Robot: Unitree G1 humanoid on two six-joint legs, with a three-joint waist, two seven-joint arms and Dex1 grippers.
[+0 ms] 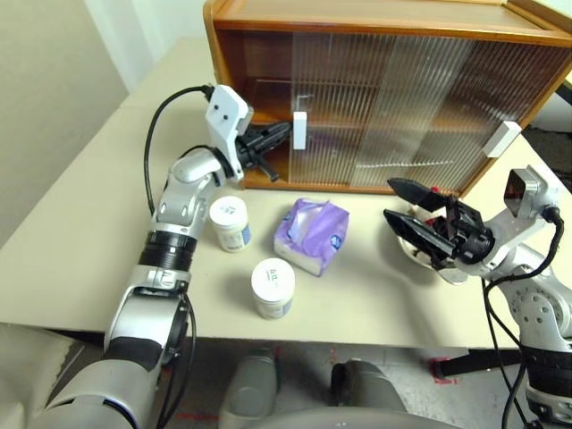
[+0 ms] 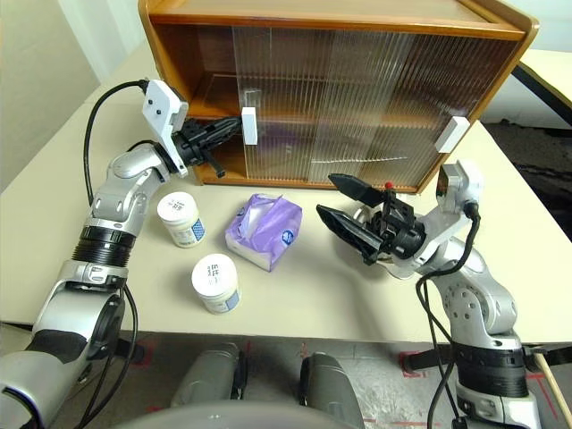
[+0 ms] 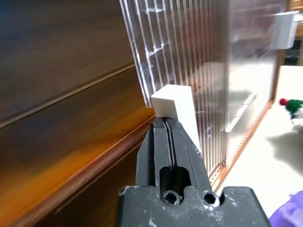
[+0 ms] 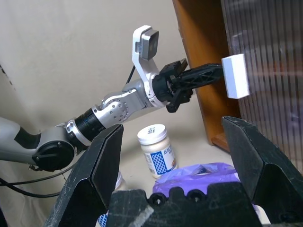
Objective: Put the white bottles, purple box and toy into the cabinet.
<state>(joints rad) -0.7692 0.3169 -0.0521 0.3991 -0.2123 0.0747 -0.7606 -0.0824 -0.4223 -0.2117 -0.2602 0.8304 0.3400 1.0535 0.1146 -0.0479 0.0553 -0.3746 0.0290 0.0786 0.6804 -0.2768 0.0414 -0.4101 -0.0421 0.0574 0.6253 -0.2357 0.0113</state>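
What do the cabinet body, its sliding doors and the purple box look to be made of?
Cabinet body: orange-brown wood or veneer with a smooth sheen and faint grain. Doors: ribbed translucent sheet, probably plastic; the shelf shows blurred through them. Purple box: soft glossy film pack, crumpled, with tissue poking out.

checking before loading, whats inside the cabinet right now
The cabinet shows bare wood and one inner shelf at its open left end. Behind the ribbed doors only blurred shelf lines show; anything stored there cannot be made out.
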